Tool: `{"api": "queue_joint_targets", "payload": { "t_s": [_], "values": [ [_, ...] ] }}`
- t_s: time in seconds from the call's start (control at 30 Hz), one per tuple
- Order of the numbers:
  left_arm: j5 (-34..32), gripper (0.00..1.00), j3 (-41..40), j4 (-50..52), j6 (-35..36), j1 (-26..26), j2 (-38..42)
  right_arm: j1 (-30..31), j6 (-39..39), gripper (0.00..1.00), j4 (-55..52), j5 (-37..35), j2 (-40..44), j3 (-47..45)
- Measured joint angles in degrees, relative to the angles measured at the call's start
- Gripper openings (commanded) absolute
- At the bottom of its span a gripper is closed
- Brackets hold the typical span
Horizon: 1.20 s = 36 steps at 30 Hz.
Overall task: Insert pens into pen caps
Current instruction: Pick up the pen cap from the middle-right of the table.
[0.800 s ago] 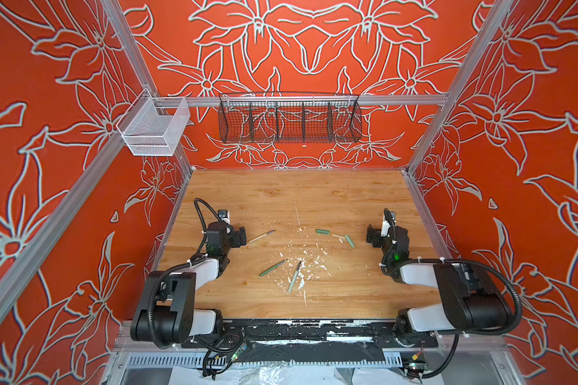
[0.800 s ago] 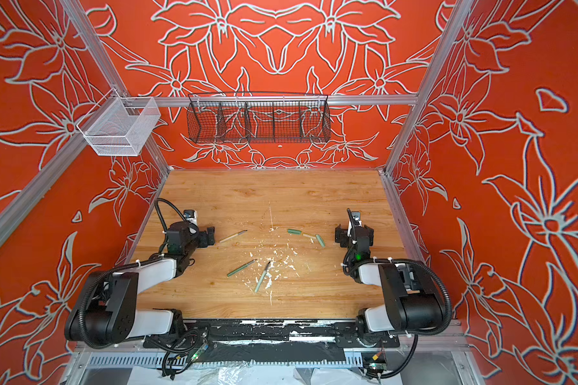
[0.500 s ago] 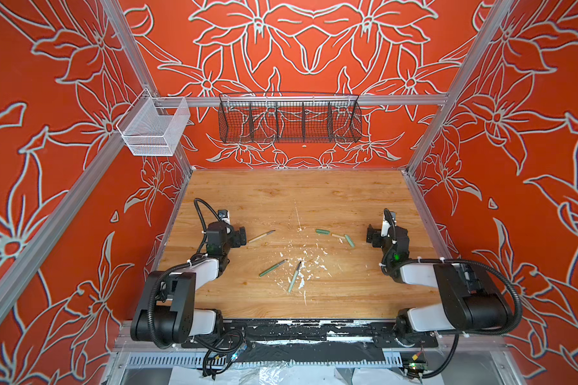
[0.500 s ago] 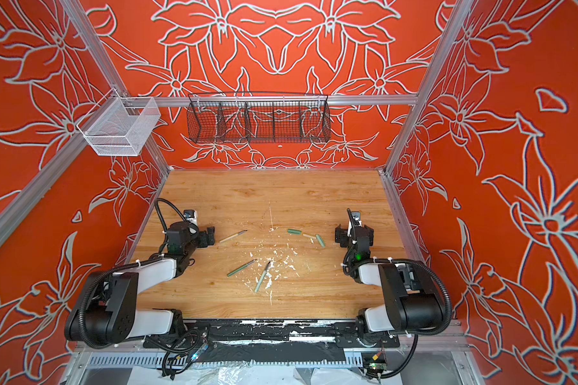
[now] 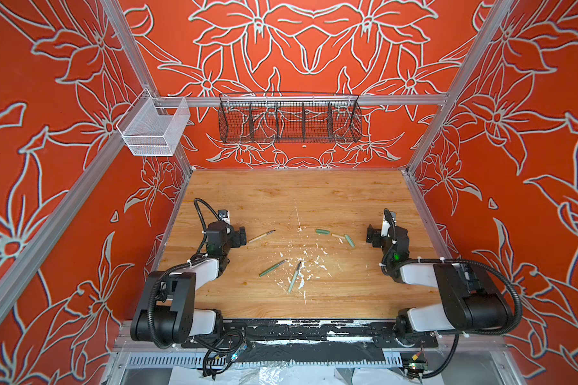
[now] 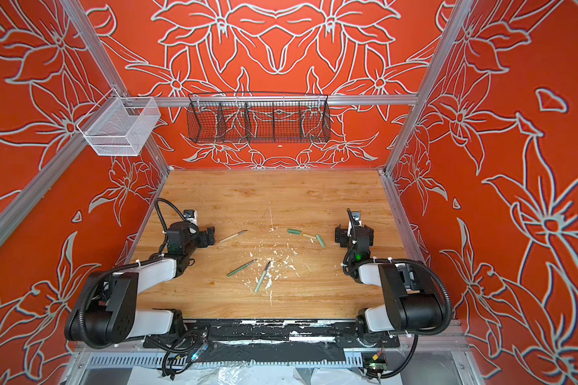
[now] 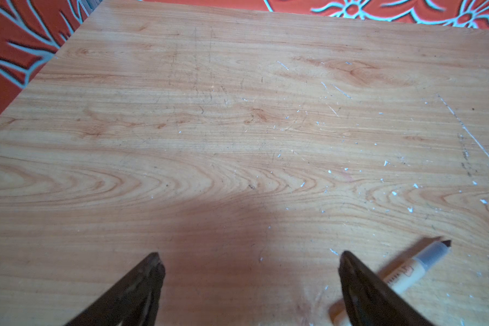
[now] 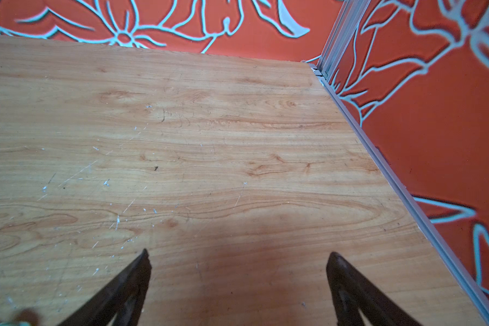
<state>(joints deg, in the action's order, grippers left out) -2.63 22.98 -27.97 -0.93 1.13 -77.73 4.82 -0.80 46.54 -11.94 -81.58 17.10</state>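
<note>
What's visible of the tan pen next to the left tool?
The tan pen is a slim stick, plastic by its look: cream barrel with small reddish print too blurred to read, grey collar, dark pointed tip, uncapped. It lies flat on the wooden table, tip angled toward the far centre. Its rear end sits beside the open left tool, partly hidden behind one finger in the left wrist view; contact cannot be told.
</note>
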Motion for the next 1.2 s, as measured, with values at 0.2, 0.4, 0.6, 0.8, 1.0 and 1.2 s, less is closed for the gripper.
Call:
{"api": "queue_joint_targets", "payload": {
  "t_s": [0.2,0.4,0.6,0.8,1.0,1.2],
  "values": [
    [0.00,0.96,0.00,0.00,0.00,0.02,0.00,0.00,0.00,0.97,0.00,0.02,0.00,0.00],
    [0.00,0.96,0.00,0.00,0.00,0.00,0.00,0.00,0.00,0.97,-0.02,0.02,0.00,0.00],
    [0.00,0.96,0.00,0.00,0.00,0.00,0.00,0.00,0.00,0.97,0.00,0.02,0.00,0.00],
    [0.00,0.96,0.00,0.00,0.02,0.02,0.00,-0.02,-0.02,0.98,-0.28,0.04,0.22,0.04],
    [-0.07,0.96,8.46,13.40,-0.63,0.00,0.98,-0.02,0.26,0.97,-17.20,1.62,7.85,9.11],
    [3.15,0.96,25.03,31.69,-4.81,-0.48,8.68,2.05,6.54,0.86,-36.37,10.14,16.15,24.92]
  ]
}}
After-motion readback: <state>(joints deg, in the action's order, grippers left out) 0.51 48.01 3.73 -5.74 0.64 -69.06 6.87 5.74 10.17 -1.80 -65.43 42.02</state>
